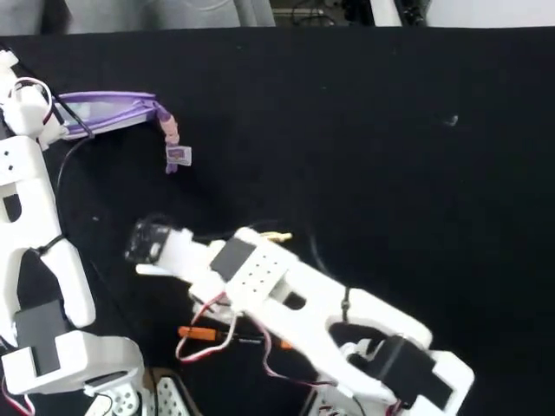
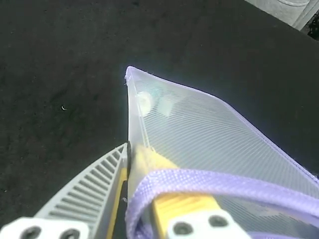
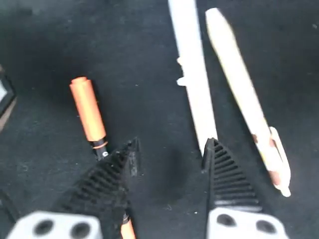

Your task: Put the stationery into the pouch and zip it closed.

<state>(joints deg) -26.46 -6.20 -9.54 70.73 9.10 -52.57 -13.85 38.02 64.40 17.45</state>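
Note:
A purple-trimmed mesh pouch [image 1: 108, 111] is held up at the table's far left, its zip pull [image 1: 178, 154] trailing to the right. My left gripper [image 2: 137, 199] is shut on the pouch's [image 2: 209, 134] purple rim. An orange pen [image 3: 87, 112], a white pen [image 3: 192, 74] and a cream pen [image 3: 244, 94] lie on the black cloth. My right gripper [image 3: 172, 149] hangs open just above them, the white pen's end at one fingertip and the orange pen beside the other. The right arm's cables cross the orange pen [image 1: 198, 333] in the high view.
Black cloth [image 1: 416, 156] covers the table, with wide free room to the right and at the back. The arms' bases [image 1: 113, 381] stand at the front edge. Red and white cables [image 1: 208, 334] loop under the right arm.

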